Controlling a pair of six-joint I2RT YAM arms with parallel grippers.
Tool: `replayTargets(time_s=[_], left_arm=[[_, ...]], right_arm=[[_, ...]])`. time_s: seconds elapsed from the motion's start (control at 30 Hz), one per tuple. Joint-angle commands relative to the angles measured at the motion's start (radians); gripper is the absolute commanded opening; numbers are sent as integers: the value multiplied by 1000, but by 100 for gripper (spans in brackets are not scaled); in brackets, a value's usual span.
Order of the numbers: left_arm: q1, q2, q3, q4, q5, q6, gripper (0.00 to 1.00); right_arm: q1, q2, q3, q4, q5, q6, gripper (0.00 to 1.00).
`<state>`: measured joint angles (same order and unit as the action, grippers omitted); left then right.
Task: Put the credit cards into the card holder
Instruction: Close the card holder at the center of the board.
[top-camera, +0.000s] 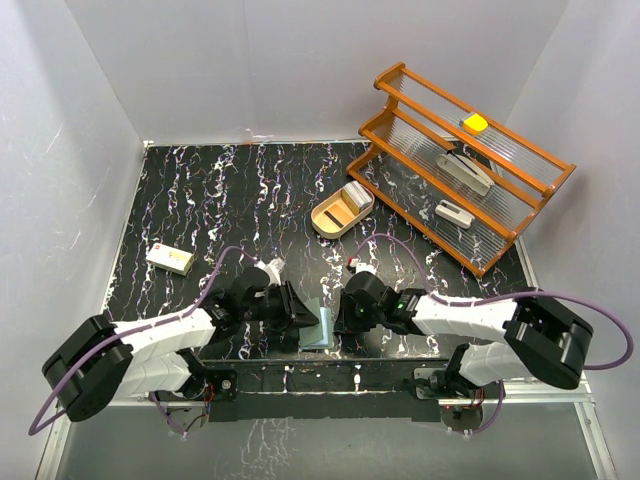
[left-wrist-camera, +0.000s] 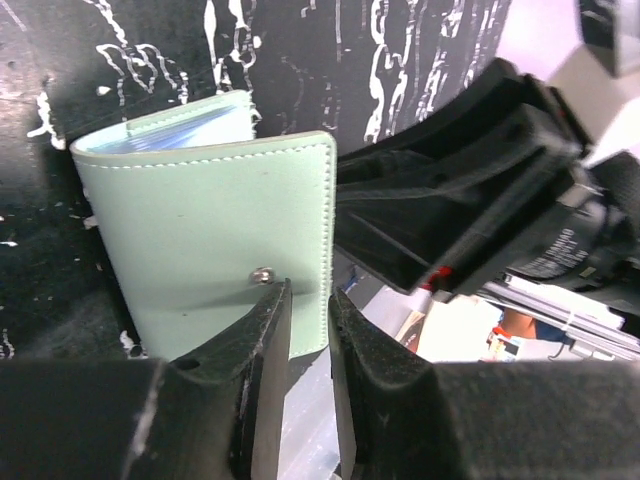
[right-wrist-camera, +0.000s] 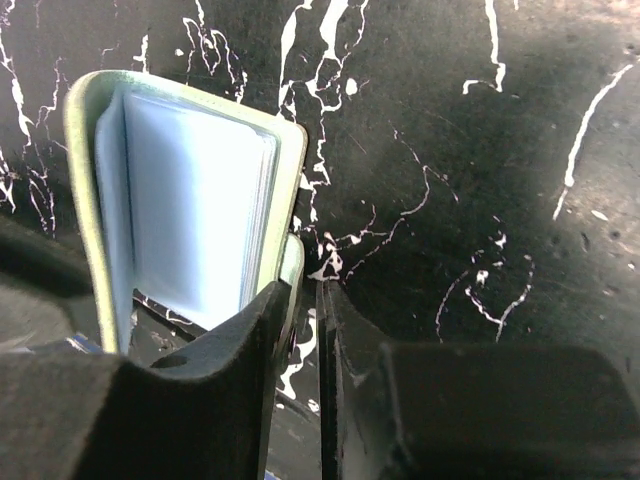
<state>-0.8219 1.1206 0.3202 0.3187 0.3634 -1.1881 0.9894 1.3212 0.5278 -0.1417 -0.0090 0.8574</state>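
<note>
The teal-green card holder (top-camera: 320, 325) lies with its cover partly raised near the table's front edge, between my two grippers. In the left wrist view the card holder (left-wrist-camera: 200, 230) shows its outer cover and snap; my left gripper (left-wrist-camera: 308, 300) is nearly shut, with the cover's lower edge between its fingers. In the right wrist view the card holder (right-wrist-camera: 190, 210) gapes and shows pale blue-grey pockets; my right gripper (right-wrist-camera: 305, 295) is part open at its snap tab. From above, my left gripper (top-camera: 303, 318) and right gripper (top-camera: 338, 315) face each other. The credit cards (top-camera: 345, 207) lie in the oval wooden tray (top-camera: 322, 228).
A wooden two-tier rack (top-camera: 460, 165) stands at the back right and holds a yellow item (top-camera: 475, 123) and pale objects. A small white box (top-camera: 170, 258) lies at the left. The table's front edge runs just below the card holder.
</note>
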Motion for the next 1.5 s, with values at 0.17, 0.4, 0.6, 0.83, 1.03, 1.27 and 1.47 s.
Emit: replayTargets(time_s=[0.17,0.4,0.6,0.83,1.03,1.27,1.47], left_arm=[[-2,79,111,-128,-42,99,29],[-1,111,150,-211,-90,138,17],[-2,164,141,-187,-67,152,8],[-1,201,115,-138,-34,153,13],[-1,215,120,-194,-51,180,11],[-1,195,99,-214,-84,181,9],[-1,204,74,-176,-72,153,9]], right_arm=[[6,-126,34,-69,47,-10,26],[6,-122,55,-82,47,10,22],[6,-144,53,-84,49,33,27],[6,-169,54,-100,72,52,32],[6,-168,45,-83,61,80,44],[6,-146,54,-23,48,98,44],[8,-71,113,8,13,95,44]])
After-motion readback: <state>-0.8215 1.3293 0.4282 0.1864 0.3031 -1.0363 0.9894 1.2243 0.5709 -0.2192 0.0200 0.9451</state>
